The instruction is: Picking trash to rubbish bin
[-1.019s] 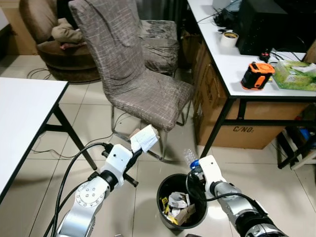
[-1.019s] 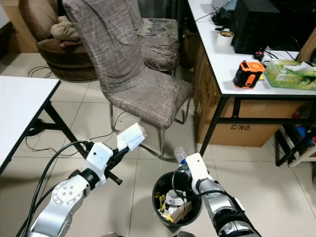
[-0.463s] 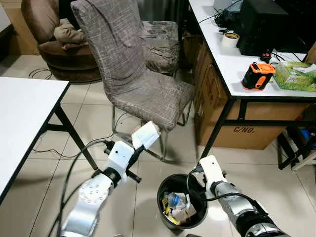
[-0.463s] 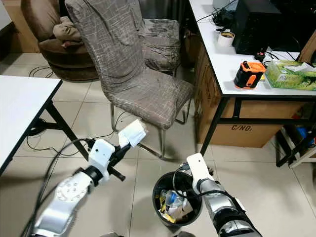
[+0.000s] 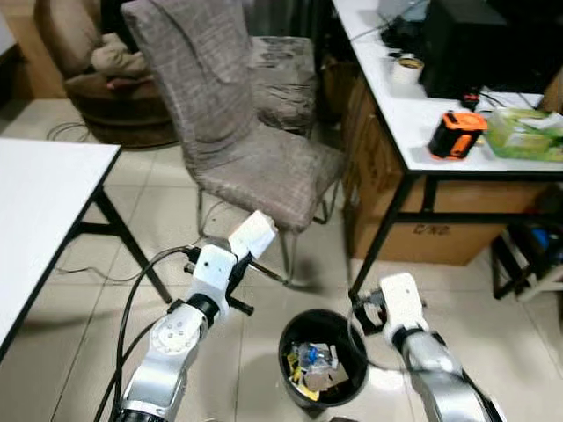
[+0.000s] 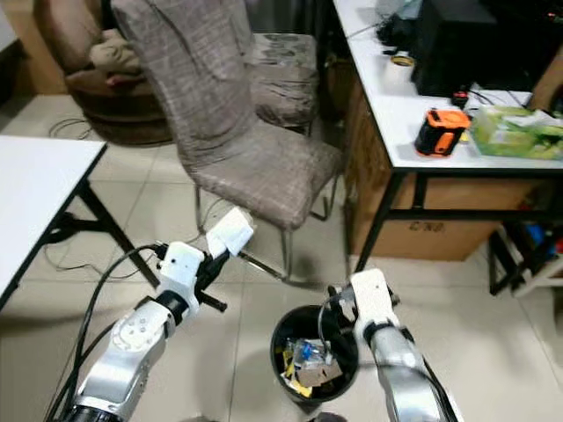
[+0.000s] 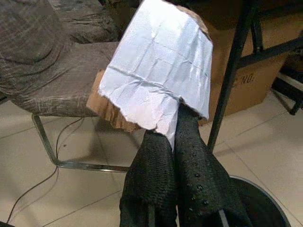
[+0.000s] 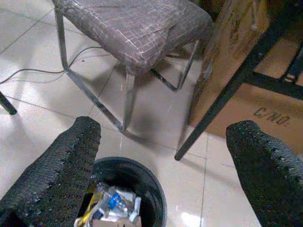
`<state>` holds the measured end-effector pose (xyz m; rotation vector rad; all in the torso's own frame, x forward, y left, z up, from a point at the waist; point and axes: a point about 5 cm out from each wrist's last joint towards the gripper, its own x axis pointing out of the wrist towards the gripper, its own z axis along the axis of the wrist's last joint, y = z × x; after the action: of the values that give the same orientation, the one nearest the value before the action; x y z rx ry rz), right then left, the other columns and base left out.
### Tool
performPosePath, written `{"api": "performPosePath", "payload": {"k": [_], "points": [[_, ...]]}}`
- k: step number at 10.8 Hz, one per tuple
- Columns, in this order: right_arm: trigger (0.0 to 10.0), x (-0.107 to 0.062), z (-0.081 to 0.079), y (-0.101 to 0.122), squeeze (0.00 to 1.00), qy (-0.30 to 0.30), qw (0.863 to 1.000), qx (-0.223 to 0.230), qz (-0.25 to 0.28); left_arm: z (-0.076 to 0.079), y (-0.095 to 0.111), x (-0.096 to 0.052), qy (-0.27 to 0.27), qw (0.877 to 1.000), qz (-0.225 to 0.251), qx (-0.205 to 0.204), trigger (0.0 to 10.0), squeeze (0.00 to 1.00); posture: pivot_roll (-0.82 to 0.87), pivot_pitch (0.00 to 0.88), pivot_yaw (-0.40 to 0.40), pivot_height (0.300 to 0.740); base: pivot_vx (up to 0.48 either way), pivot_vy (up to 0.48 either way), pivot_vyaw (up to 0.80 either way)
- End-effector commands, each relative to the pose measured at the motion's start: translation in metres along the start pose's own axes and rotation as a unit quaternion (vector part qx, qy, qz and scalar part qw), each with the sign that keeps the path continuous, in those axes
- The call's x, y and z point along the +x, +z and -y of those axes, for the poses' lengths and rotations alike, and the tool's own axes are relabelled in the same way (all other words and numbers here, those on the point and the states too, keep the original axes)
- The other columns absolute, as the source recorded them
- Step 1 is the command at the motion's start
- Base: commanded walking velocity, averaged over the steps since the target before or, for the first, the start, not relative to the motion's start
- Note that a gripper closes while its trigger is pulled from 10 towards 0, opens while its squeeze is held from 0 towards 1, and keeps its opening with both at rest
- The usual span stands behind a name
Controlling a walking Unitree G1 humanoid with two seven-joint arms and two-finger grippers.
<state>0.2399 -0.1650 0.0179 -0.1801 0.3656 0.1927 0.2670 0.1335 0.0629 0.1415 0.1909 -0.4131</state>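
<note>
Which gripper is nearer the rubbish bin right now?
Right. The right gripper hangs open by the rubbish bin rim; the left gripper, holding the paper scrap, is farther off to its left.

You have rubbish bin [image 5: 322,359] on floor, near centre, trash inside. Left gripper [image 5: 242,266] left of bin, holding cardboard scrap [image 5: 252,236]. Right gripper [image 8: 161,156] just right of bin rim. Chair [image 5: 236,132] behind bin. Desk [image 5: 422,114] far right, tape measure [image 5: 457,134] on it. Table [image 5: 40,202] left.

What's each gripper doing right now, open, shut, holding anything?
Left gripper: shut on the white-faced cardboard scrap.
Right gripper: open, holding nothing, above the rubbish bin.
</note>
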Motion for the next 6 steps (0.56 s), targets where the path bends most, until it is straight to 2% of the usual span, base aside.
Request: {"api": "performPosePath", "payload": {"k": [1,3,4,6], "points": [[10.0,-0.0031,0.0016,0.0006,0.00,-0.007,1.000,0.003,-0.005,0.0029,-0.0005,0.0027,-0.005,1.000,-0.008,0.005,10.0,0.00,-0.13,0.059,0.000,0.740,0.000,-0.480,0.00],[10.0,-0.0113,-0.0017,0.0032,0.00,-0.018,1.000,0.014,-0.019,0.0051,0.0035,0.0043,-0.011,1.000,-0.005,0.016,10.0,0.00,-0.13,0.059,0.004,0.740,0.000,-0.480,0.00],[10.0,-0.0106,-0.0013,0.0048,0.00,-0.019,0.999,0.014,-0.021,0.0055,0.0039,0.0049,-0.018,0.999,-0.006,0.027,10.0,0.00,-0.13,0.062,0.004,0.740,0.000,-0.480,0.00],[10.0,-0.0115,-0.0009,0.0063,0.00,-0.021,0.999,0.013,-0.027,0.0042,0.0046,0.0054,-0.016,1.000,-0.006,0.024,10.0,0.00,-0.13,0.062,0.003,0.740,0.000,-0.480,0.00]]}}
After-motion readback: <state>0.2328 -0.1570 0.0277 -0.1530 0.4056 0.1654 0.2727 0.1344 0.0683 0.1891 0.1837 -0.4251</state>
